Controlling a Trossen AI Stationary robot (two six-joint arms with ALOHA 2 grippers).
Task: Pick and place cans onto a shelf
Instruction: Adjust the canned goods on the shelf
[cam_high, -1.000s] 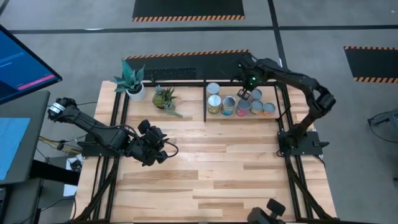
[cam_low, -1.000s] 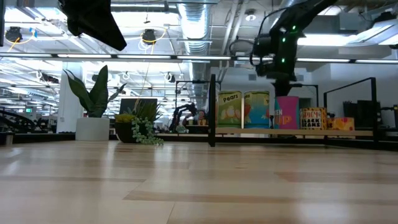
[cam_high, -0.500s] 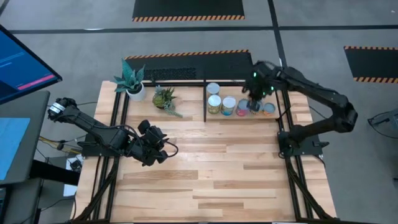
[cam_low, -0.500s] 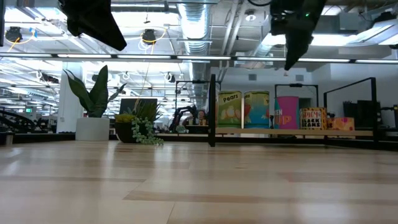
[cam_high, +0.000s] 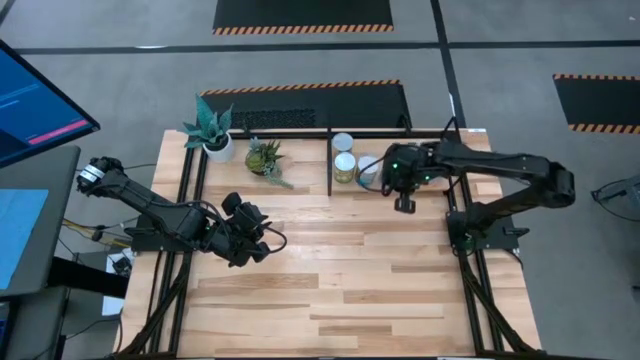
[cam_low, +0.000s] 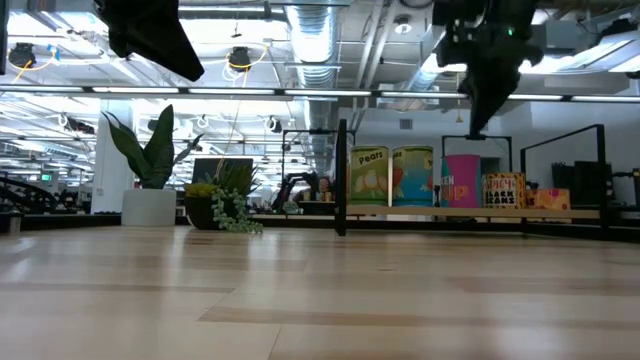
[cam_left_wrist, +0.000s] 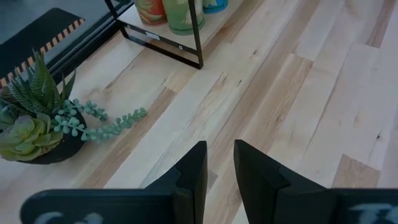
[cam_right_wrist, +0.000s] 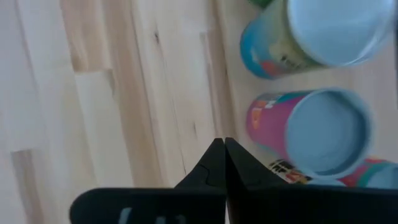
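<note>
Only one word could be read with confidence: "Pears", in green letters near the top of the yellow-green can (cam_low: 368, 177) that stood leftmost in the row on the shelf (cam_low: 470, 213) in the low view. The light blue can (cam_low: 412, 177) beside it carried a picture but no legible wording. The pink-red can (cam_low: 461, 181) showed pale marks near its left edge that could not be made out. A shorter yellow can (cam_low: 503, 190) further along bore bold dark lettering in about three lines, too small to read for certain
</note>
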